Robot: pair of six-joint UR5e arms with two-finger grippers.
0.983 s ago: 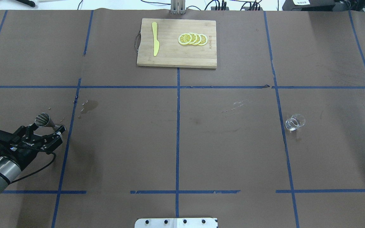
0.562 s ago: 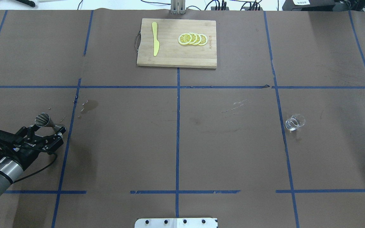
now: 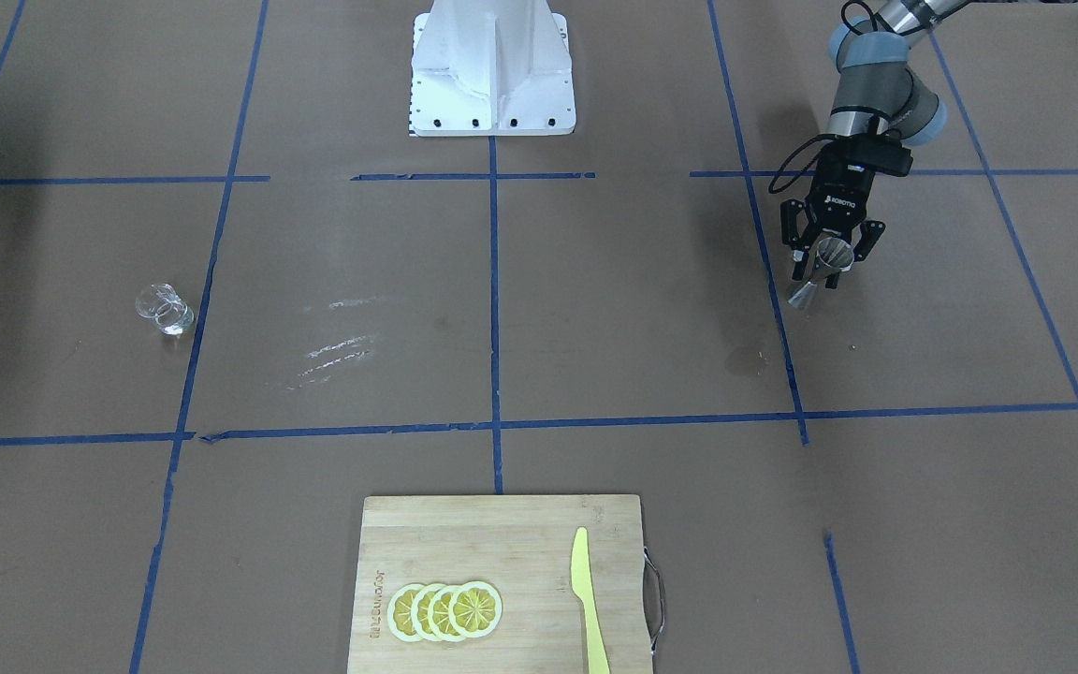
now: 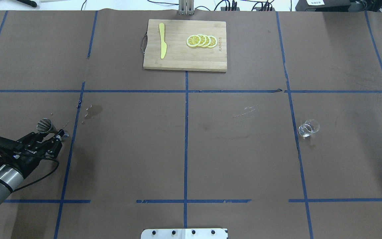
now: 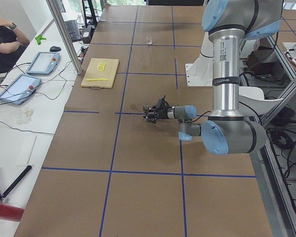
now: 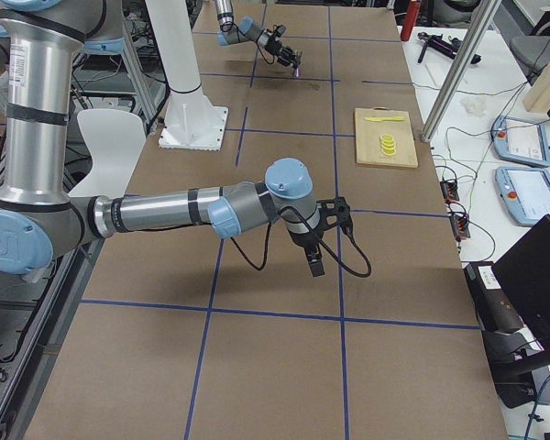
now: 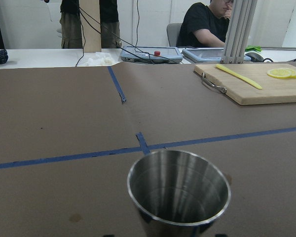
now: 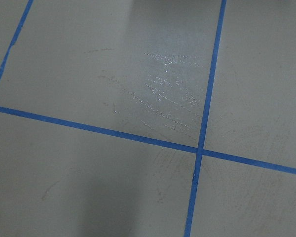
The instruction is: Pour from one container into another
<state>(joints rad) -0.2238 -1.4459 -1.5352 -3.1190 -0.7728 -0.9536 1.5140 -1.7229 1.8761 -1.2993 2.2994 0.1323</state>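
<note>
Jigger (image 3: 823, 271): standing on the table (image 4: 237, 159) at the robot's left side, between the left fingers (image 3: 792, 245), well apart from the clear cup (image 4: 308, 128).
Left fingers: straddling the jigger at about its waist. They are set partly narrow, and a thin gap seems to be showing on each side in the front-facing view, so I am judging them not yet clamped.
Change: a second ago these fingers were spreading wide around the same spot. Now they are drawing in, while the jigger is sitting just where it was.
Meaning: the grasp is closing. Lifting and pouring are both still waiting.
Pointing: the open mouth is facing straight up and looking empty in the left wrist view. The long axis is running vertical, square to the table, and the lean in the overhead view is looking like perspective only.
Left arm: reaching in low from the table's near left corner.
Clear cup: standing upright far over on the robot's right, with nothing touching it. Whether it is holding liquid is too small to tell.
Right fingers (image 6: 315, 266): hanging over the table, showing only in the right-side view, and they are sitting wide open.
</note>
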